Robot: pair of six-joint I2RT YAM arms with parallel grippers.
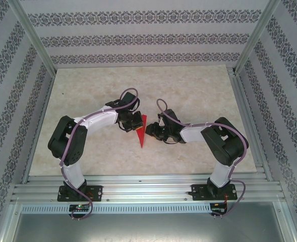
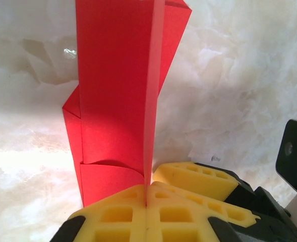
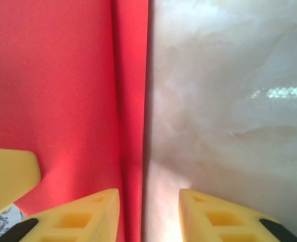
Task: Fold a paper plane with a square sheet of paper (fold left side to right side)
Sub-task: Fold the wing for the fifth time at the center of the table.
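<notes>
Centrally, left gripper (image 2: 146,196) clamped on paper plane (image 2: 113,101), right gripper (image 3: 149,196) parted astride its edge

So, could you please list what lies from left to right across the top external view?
Black-and-white left arm → left gripper → narrow folded bright red paper plane → right gripper → black-and-white right arm.

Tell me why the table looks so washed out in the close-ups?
Left wrist: glare bleaches the table beside the paper; right wrist: a bright reflection streaks the table, paper slightly soft; top external: even light, sharp.
</notes>
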